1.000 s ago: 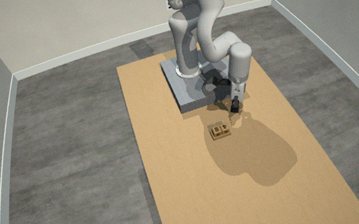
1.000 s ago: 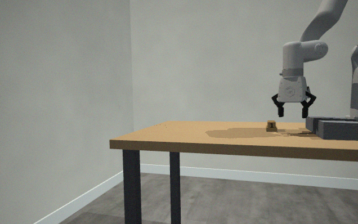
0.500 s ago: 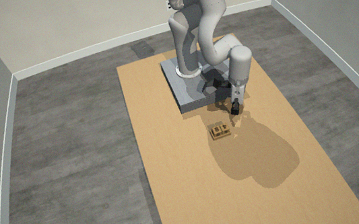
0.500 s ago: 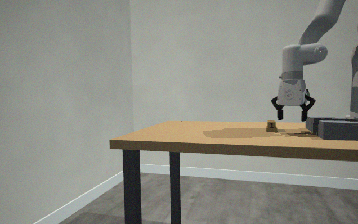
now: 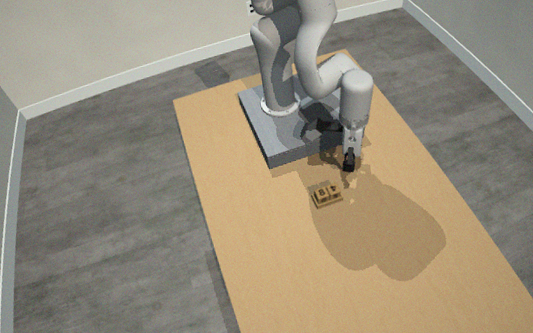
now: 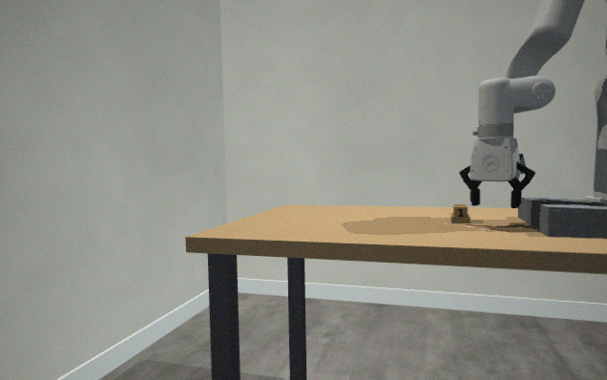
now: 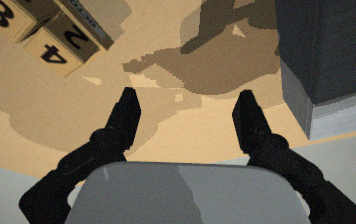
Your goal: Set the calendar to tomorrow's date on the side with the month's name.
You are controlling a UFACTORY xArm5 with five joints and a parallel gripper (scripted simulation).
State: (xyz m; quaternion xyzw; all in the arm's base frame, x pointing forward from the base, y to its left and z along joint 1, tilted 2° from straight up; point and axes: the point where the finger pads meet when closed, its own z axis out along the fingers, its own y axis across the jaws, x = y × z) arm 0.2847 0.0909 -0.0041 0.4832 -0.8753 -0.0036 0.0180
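Observation:
The small wooden tray [image 5: 329, 203] [image 6: 460, 221] [image 7: 102, 42] lies flat on the table with two cubes side by side in it. One cube [image 5: 321, 192] [image 7: 9, 19] has an 8 on top. The other cube [image 5: 334, 189] [image 6: 460, 212] [image 7: 53, 53] has a 4 on top, a 1 on its end face and a 2 on the side above the month lettering, which begins OCTO and faces the robot base. The first cube's digit on that side is cut off. My gripper [image 5: 350, 169] [image 6: 495, 198] [image 7: 186, 100] is open and empty, above table height, beside the tray at the 4 cube's end.
The grey base block [image 5: 292, 155] [image 6: 573, 221] [image 7: 317, 65] stands close to my gripper, on the far side of it from the tray in the wrist view. The arm's shadow falls over the tray and the wooden table [image 5: 271, 268] [image 6: 310, 229].

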